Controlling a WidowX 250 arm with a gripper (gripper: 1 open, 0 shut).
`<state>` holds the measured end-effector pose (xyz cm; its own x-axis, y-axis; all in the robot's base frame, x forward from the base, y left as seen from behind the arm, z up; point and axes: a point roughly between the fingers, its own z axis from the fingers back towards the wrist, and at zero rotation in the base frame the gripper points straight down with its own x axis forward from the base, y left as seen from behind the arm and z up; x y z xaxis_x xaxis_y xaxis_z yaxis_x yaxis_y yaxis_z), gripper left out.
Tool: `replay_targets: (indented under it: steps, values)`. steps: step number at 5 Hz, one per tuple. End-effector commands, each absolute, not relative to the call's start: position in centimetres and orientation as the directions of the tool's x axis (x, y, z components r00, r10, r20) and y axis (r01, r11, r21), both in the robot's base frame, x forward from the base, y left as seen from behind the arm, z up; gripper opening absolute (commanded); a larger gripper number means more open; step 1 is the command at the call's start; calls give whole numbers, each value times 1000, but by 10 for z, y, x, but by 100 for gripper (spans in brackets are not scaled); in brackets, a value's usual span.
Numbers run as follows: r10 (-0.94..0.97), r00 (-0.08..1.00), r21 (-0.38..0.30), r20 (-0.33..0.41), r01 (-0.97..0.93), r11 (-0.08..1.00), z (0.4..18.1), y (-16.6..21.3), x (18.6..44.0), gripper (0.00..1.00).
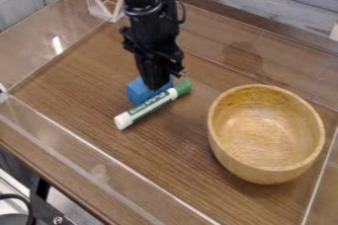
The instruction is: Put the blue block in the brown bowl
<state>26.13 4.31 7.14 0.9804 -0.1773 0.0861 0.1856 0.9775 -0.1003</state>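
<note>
So the small bright-blue rectangular block [137,91] is seen sitting on the dark wood-grain table [93,71], touched from above by the black gripper [154,79], whose closed jaws are just at its top. A white marker with a green cap [150,107] is laid diagonally right against the block's front side. The big round light-brown wooden bowl [267,131] is parked well apart to the right, nothing seen inside.

A single camera looks down at a slant from above and in front of the brown wood-grain table [93,81] with clear plastic walls, near enough that the tabletop fills the frame; the black robot arm [148,17] reaches in from the top edge
</note>
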Motion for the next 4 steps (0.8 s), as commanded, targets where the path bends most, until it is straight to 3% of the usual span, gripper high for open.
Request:
replay_targets:
  steps: [1,4]
  values:
    - [-159,978,-74,134,170,983,91,49,275,0]
    - [-181,974,-74,138,192,979,89,54,286,0]
